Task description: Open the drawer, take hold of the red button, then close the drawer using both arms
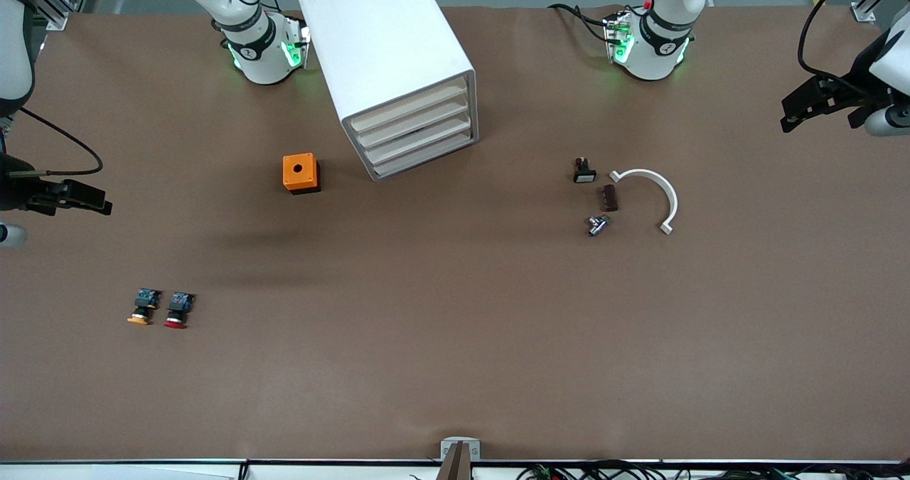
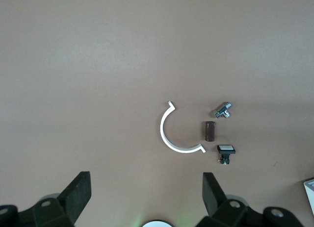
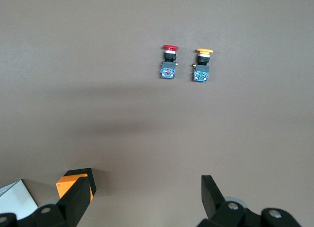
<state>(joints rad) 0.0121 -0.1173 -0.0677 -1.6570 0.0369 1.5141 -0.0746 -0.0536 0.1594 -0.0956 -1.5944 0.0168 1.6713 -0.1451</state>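
The white cabinet (image 1: pixel 384 39) stands between the arms' bases, and its four pale-fronted drawers (image 1: pixel 419 128) are all shut. The red-capped button (image 1: pixel 175 311) lies on the table toward the right arm's end and close to the front camera. It also shows in the right wrist view (image 3: pixel 169 63). My right gripper (image 1: pixel 105 204) (image 3: pixel 145 185) hangs open and empty over the table at the right arm's end. My left gripper (image 1: pixel 785 115) (image 2: pixel 145 188) hangs open and empty over the left arm's end.
An orange-capped button (image 1: pixel 142 308) lies beside the red one. An orange box (image 1: pixel 301 173) sits beside the cabinet. Toward the left arm's end lie a black white-faced button (image 1: pixel 584 171), a brown block (image 1: pixel 610 198), a metal fitting (image 1: pixel 597 225) and a white curved piece (image 1: pixel 657 194).
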